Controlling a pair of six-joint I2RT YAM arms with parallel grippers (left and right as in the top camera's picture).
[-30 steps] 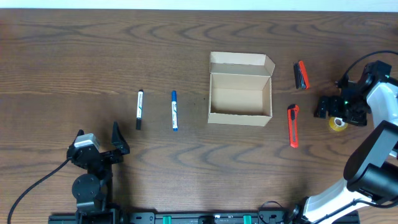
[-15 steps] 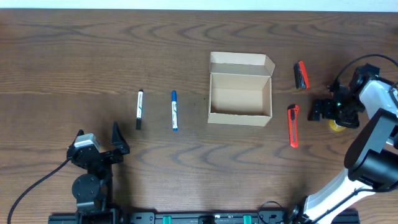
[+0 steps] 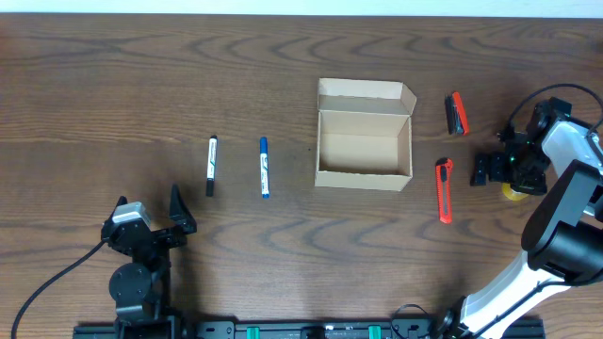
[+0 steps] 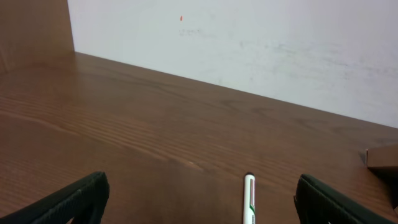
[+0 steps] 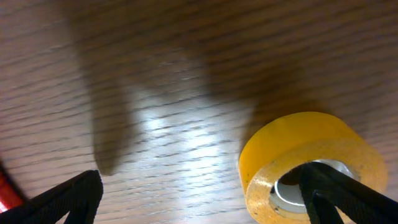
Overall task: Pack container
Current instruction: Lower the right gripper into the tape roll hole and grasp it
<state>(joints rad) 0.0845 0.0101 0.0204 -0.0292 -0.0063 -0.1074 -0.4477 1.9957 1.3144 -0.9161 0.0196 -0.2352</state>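
The container (image 3: 364, 141) is a tan cardboard box, open, with its flap lid standing at the back. A black marker (image 3: 212, 165) and a blue marker (image 3: 265, 168) lie to its left. A red box cutter (image 3: 443, 190) and a red-and-black tool (image 3: 457, 114) lie to its right. My right gripper (image 3: 499, 171) is open low over a yellow tape roll (image 3: 513, 191). In the right wrist view one finger sits in the roll's hole (image 5: 311, 162) and the gripper (image 5: 199, 199) spans its wall. My left gripper (image 3: 155, 226) is open and empty, with the black marker (image 4: 249, 199) ahead of it.
The table's right edge is close to the right arm. The box's corner (image 4: 382, 158) shows at the right of the left wrist view. A white wall stands behind the table.
My right gripper has shifted a little left and come down over the tape roll, covering more of it. The left arm and the other objects have not moved.
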